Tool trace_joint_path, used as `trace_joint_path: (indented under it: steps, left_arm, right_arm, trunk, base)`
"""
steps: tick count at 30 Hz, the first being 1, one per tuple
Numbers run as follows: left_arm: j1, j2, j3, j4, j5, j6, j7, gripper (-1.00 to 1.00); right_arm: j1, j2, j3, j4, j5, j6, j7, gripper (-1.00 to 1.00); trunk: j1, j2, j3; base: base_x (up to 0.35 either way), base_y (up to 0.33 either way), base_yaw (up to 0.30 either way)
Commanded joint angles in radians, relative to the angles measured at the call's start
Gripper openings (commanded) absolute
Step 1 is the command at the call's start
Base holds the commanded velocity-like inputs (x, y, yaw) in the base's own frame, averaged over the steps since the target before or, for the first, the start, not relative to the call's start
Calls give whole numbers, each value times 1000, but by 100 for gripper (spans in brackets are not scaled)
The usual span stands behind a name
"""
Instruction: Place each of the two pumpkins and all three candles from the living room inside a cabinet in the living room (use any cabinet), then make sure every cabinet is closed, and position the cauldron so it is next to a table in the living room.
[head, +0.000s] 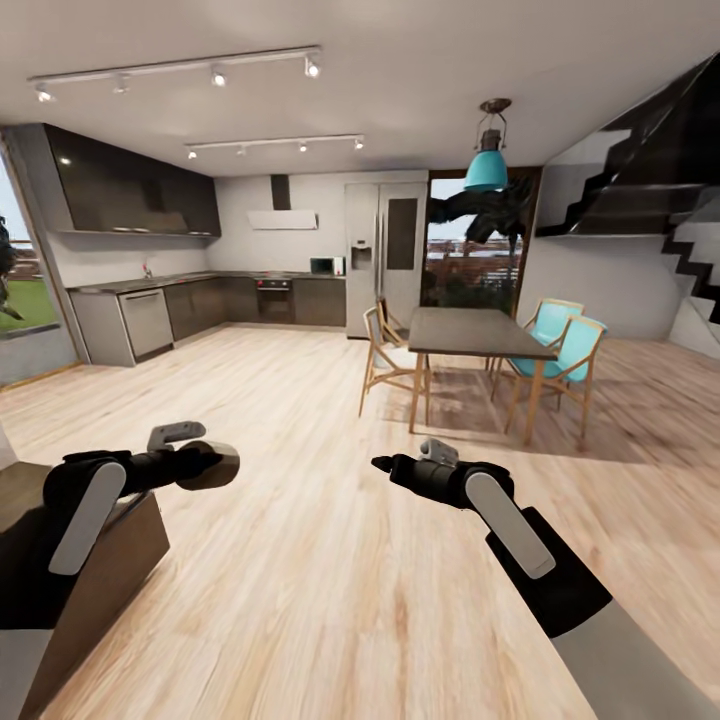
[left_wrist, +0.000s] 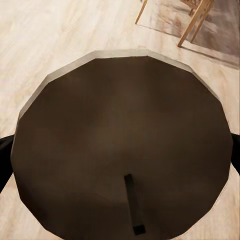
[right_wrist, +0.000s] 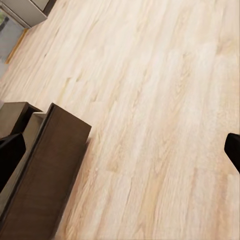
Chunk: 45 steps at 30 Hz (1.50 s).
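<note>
Far left in the head view there's a window with green lawn outside, then an L-shaped kitchen (head: 200, 300) with dark cupboards and a dishwasher along the back wall. Down low at the left edge sits the end of the cabinet (head: 120, 560), a dark-brown low box on the wood floor (head: 300, 560); the right wrist view catches the same cabinet (right_wrist: 45, 175) end-on.

The left gripper (head: 205, 463) is held out over the floor just beside that cabinet end, with a brown rounded thing at its tip that looks like a candle (head: 215, 467). In the left wrist view the candle (left_wrist: 125, 145) is a big dark-brown faceted round shape with a small black wick on it. Fingers show on either side of it, clamped around it.

Right gripper (head: 385, 465) hovers over bare floor, fingers spread wide with nothing between them.

Further right: tall fridge (head: 385, 255), dining table (head: 470, 330) with 2 wooden and 2 teal chairs, teal pendant lamp (head: 488, 165), then black stairs (head: 650, 170).
</note>
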Motion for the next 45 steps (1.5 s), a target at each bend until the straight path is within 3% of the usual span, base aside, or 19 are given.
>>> trace_joint_path:
  steps: [1, 45]
  left_arm:
    - [-1, 0, -2, 0, 11, 2, 11, -100]
    - [-1, 0, -2, 2, 11, 2, 9, -100]
  right_arm:
    - [-1, -1, 1, -2, -10, -1, -10, 100]
    - [0, 4, 2, -2, -5, -2, -12, 100]
  trunk:
    - [1, -1, -1]
    - [1, -1, 25]
  base:
    - [335, -107, 275]
    - [296, -163, 275]
